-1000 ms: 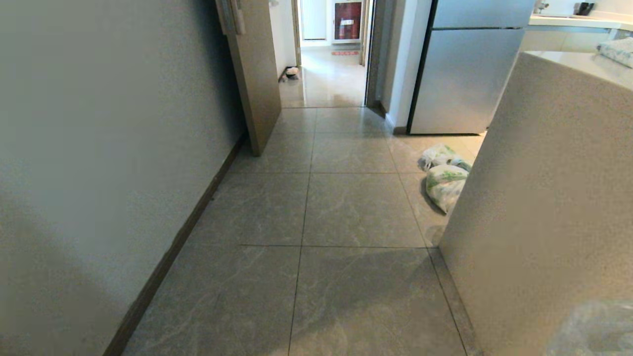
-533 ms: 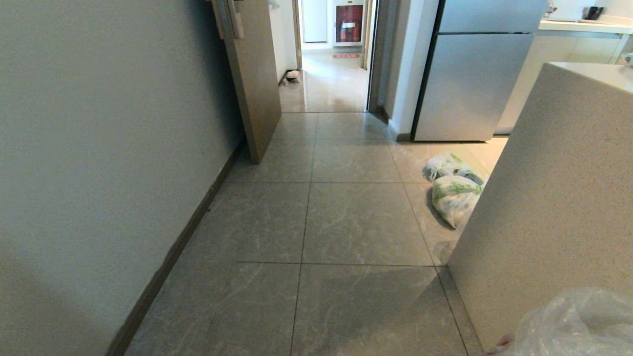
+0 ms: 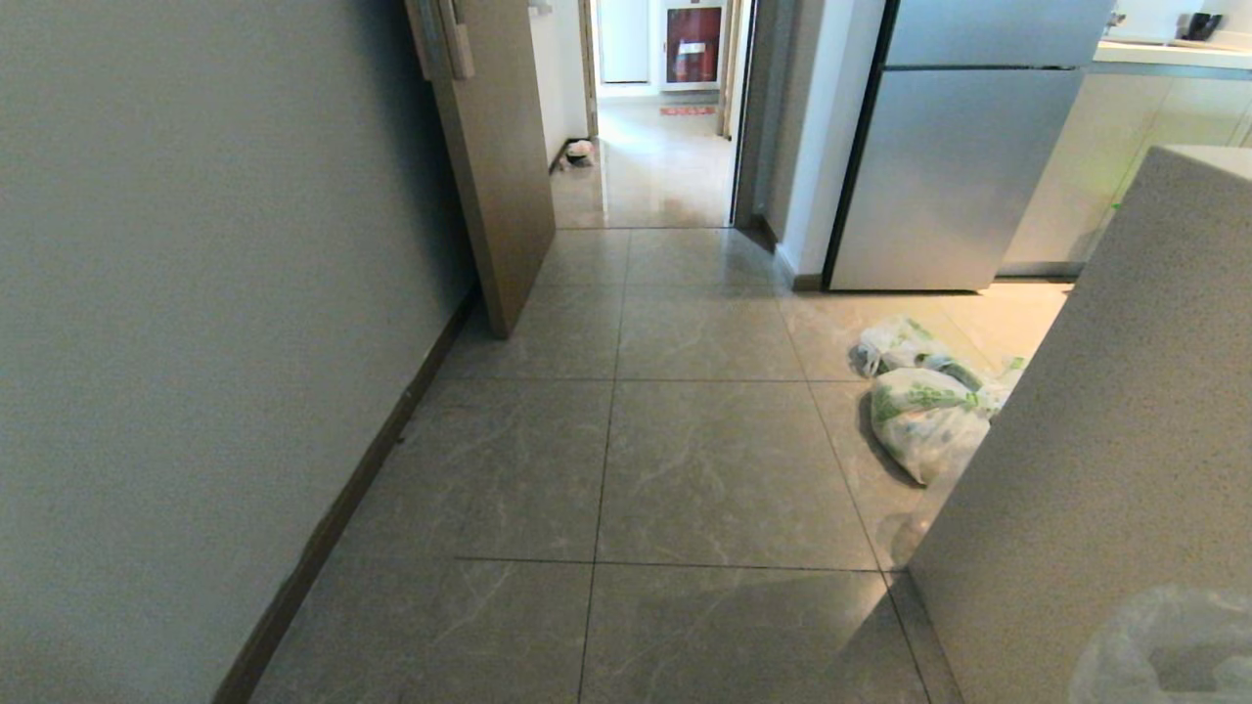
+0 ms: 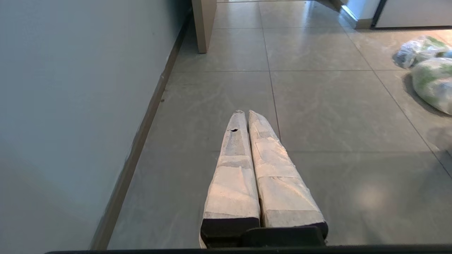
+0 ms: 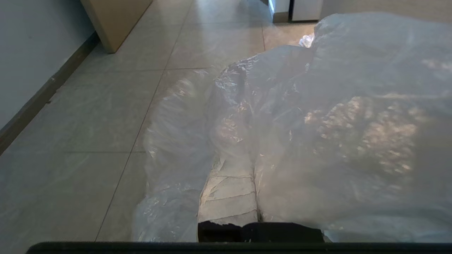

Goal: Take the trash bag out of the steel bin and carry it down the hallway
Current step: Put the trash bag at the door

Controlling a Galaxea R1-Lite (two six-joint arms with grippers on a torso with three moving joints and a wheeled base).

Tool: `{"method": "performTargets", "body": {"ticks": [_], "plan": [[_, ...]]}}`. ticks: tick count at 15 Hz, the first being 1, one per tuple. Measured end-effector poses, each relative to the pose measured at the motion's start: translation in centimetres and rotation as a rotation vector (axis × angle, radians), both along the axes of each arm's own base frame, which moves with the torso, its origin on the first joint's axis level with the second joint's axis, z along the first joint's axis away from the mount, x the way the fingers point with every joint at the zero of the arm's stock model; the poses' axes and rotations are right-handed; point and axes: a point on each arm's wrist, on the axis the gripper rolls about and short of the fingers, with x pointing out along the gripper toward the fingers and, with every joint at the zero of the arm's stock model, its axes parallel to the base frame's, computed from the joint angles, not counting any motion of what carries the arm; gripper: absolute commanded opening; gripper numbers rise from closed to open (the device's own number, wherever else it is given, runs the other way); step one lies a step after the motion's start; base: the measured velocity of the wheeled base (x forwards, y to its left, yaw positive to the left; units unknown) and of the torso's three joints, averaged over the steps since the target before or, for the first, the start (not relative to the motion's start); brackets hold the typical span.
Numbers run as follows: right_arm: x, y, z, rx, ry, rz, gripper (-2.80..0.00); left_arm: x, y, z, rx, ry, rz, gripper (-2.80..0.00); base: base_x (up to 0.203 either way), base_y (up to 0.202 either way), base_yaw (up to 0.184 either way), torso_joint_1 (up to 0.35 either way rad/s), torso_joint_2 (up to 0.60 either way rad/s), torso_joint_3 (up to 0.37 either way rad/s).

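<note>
Two end effectors are showing in the wrist views: the left end effector, empty with its taped fingers pressed together, is pointing along the glossy beige-grey tiled hallway. Further right, the right end effector is pinching the thin clear crinkled trash bag, which is billowing over its fingers beside the speckled beige bench; its long axis is unclear.

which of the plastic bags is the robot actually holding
The clear trash bag, draped over the shut right gripper. The two white bags with green print lie loose on the floor by the counter.
</note>
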Motion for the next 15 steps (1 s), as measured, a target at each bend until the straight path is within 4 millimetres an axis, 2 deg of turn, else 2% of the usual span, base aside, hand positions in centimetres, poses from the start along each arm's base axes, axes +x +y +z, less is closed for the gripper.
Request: {"method": "performTargets", "body": {"ticks": [15], "plan": [[0.0,0.0,0.0,0.0,0.0,0.0,-2.8,0.0,0.0,0.0,0.0,0.0,0.0,-2.8,0.191,0.0,0.001,0.002,0.0,0.002]]}}
